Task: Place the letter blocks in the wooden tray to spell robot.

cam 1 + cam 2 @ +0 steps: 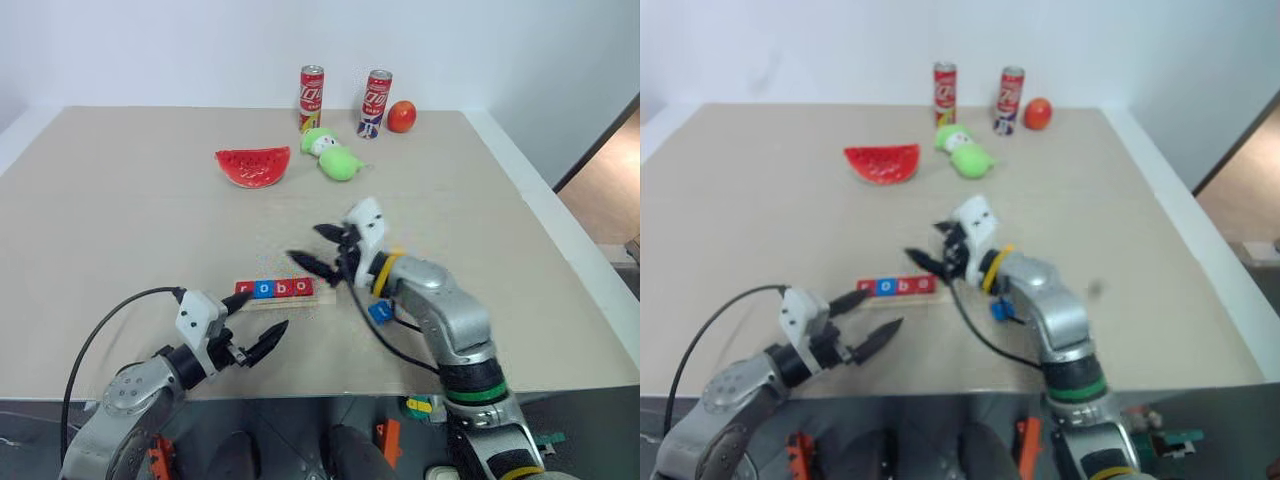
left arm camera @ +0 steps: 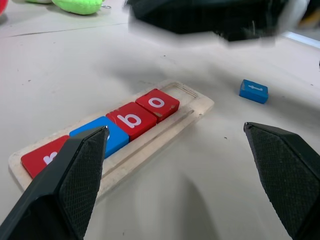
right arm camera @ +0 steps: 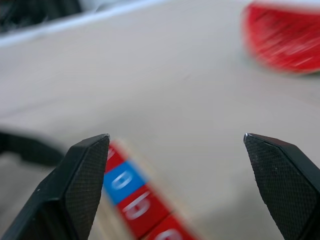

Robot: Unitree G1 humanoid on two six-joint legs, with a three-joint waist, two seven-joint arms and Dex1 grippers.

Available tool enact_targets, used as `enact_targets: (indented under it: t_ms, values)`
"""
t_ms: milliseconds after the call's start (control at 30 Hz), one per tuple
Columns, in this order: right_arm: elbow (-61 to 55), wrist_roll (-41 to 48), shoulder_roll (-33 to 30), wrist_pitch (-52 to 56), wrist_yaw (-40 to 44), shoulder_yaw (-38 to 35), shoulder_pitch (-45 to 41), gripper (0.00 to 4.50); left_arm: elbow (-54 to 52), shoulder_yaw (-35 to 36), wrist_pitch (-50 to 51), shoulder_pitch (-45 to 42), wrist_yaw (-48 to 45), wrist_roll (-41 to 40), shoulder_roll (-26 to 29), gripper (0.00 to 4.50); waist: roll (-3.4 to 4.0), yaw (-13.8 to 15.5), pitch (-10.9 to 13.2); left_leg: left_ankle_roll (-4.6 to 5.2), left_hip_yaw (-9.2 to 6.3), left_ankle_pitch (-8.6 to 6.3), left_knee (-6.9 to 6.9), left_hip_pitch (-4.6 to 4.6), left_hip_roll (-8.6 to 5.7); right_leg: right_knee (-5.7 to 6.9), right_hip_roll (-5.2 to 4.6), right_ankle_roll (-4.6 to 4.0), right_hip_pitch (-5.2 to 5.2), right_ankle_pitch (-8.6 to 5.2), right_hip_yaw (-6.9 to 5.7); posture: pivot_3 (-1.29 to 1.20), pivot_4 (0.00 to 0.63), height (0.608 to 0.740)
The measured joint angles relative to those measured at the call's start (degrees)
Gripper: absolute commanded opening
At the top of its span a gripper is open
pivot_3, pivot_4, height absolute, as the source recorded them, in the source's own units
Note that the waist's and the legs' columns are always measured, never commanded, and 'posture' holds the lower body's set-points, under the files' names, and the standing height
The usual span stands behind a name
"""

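The wooden tray [image 2: 196,103] lies near the table's front and holds a row of letter blocks [image 1: 273,289]: red r, blue o, red b, red o. One end of its groove is bare. A blue block [image 1: 380,312] lies flat on the table to the right of the tray, under my right forearm. My right gripper [image 1: 305,243] hovers open just above and behind the tray's right end, with nothing between its fingers. Close to the tray's front edge, my left gripper [image 1: 268,312] is open and holds nothing.
At the back stand two red cans [image 1: 311,95] [image 1: 376,100] and a red round fruit [image 1: 401,116]. A green plush toy [image 1: 333,155] and a watermelon slice [image 1: 253,165] lie in front of them. The table's front edge is nearer to me than my left gripper.
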Motion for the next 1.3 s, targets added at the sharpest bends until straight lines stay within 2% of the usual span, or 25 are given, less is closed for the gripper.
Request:
enact_targets:
  t_ms: [33,67,200,233,267,333,400,467,500,567,767,900,1033,1167,1300]
  values:
    - [-0.5,0.0,-1.3,0.0,-0.6,-0.4,2.8,2.57,0.0,0.0,0.2,0.1,-0.2,-0.3,0.3,4.5,0.0,0.0,0.0,0.0,0.04,0.0,-0.01,-0.02,-0.01,0.0,0.0,0.0,-0.04,0.0,0.05,0.0,0.15,0.74]
    - [-0.4,0.0,-1.5,0.0,-0.6,-0.4,3.3,2.32,0.0,0.0,0.2,0.1,-0.2,-0.3,0.4,4.5,0.0,0.0,0.0,0.0,0.01,0.0,-0.01,-0.02,0.01,0.0,0.01,-0.01,-0.04,0.0,0.02,0.0,0.15,0.74]
    - [-0.5,-0.7,-2.9,-1.5,-2.1,-0.2,7.5,0.82,0.0,-0.1,0.4,0.0,-1.2,-0.9,1.2,4.5,0.02,-0.1,0.0,0.0,0.06,0.0,-0.01,-0.06,0.07,0.04,0.08,-0.04,-0.14,0.03,0.07,0.0,0.15,0.74]
    - [-0.5,-0.7,-3.2,-1.9,-2.7,-1.0,7.8,0.64,0.0,-0.1,0.8,0.0,-1.3,-1.1,1.3,4.5,0.02,-0.1,0.0,0.01,0.06,0.01,0.01,-0.06,0.08,0.04,0.09,-0.04,-0.14,0.05,0.08,0.0,0.15,0.74]
    - [-0.5,-0.6,-3.6,-2.2,-3.3,-2.0,8.0,0.11,0.0,-0.1,1.0,0.0,-1.5,-1.3,1.4,4.5,0.02,-0.1,0.0,0.02,0.05,0.02,0.02,-0.06,0.07,0.04,0.09,-0.04,-0.14,0.06,0.06,0.0,0.15,0.74]
    - [-1.2,-0.4,-5.9,-2.7,-3.5,-4.5,9.3,0.03,-0.1,-0.1,1.4,0.1,-2.5,-2.1,2.1,4.5,0.02,0.1,0.0,0.02,0.02,0.02,0.04,-0.08,0.05,0.04,0.07,-0.02,-0.11,0.04,0.02,0.0,0.15,0.74]
    - [-2.9,1.1,-9.1,-2.7,-1.8,-6.7,11.6,0.64,-0.1,-0.1,1.5,0.4,-3.5,-2.3,3.6,4.5,0.02,0.3,0.0,0.02,0.01,0.02,0.04,-0.1,0.01,0.04,0.04,0.03,-0.12,0.0,0.02,0.0,0.15,0.74]
    - [-4.7,4.2,-12.7,-2.3,2.2,-7.8,12.8,1.32,-0.2,-0.1,1.5,0.3,-4.2,-2.4,4.2,4.5,0.03,0.2,0.0,0.02,0.05,0.02,0.04,-0.11,0.0,0.03,0.03,0.04,-0.12,-0.01,0.08,0.0,0.15,0.74]
    - [-5.5,6.9,-16.4,-1.4,6.3,-8.2,12.7,1.8,-0.2,-0.3,1.5,-0.3,-4.8,-2.4,4.3,4.5,0.05,0.1,0.0,0.02,0.07,0.02,0.06,-0.11,0.02,0.03,0.04,0.05,-0.15,0.02,0.14,0.0,0.15,0.74]
    - [-5.6,9.2,-20.3,-0.5,10.3,-9.4,11.8,2.39,-0.2,-0.3,1.5,-0.8,-5.3,-2.5,4.5,4.5,0.05,0.1,0.0,0.02,0.07,0.02,0.11,-0.06,0.03,0.03,0.06,0.03,-0.1,0.04,0.1,0.0,0.15,0.74]
    - [-0.3,11.5,-32.0,-3.6,26.6,-6.8,8.7,4.47,0.0,-1.1,1.5,-1.9,-6.4,-2.5,5.0,4.5,0.04,0.2,0.0,0.07,-0.03,0.05,0.14,0.04,0.03,0.03,0.08,-0.03,0.05,0.05,-0.04,0.0,0.15,0.74]
    - [5.9,9.5,-34.3,-11.2,36.8,-1.6,6.3,4.47,0.2,-1.9,1.5,-3.2,-7.7,-2.5,5.3,4.5,0.05,0.1,0.0,0.07,0.0,0.04,0.18,0.05,0.02,0.03,0.09,0.0,0.05,0.07,-0.02,0.0,0.15,0.74]
    - [17.1,5.6,-33.8,-20.8,44.3,3.0,-1.0,4.47,0.5,-2.4,1.6,-4.0,-10.7,-3.4,6.7,4.5,0.07,0.0,0.1,0.07,0.0,0.05,0.29,0.09,0.02,0.03,0.08,0.0,0.12,0.12,-0.03,0.0,0.15,0.74]
    - [30.6,0.3,-30.7,-31.4,50.5,7.7,-8.1,4.47,0.4,-3.1,3.1,-4.1,-17.7,-5.2,12.4,4.5,0.09,0.0,0.1,0.07,0.0,0.04,0.31,0.16,0.03,0.04,0.08,-0.02,0.19,0.09,-0.06,0.0,0.15,0.74]
    - [41.2,-3.1,-27.7,-38.7,52.9,10.7,-12.1,4.47,0.4,-4.5,2.4,-4.6,-23.5,-4.8,16.8,4.5,0.2,0.0,0.2,0.07,0.01,0.04,0.29,0.12,0.02,0.03,0.04,-0.05,0.18,0.08,-0.05,0.0,0.15,0.74]
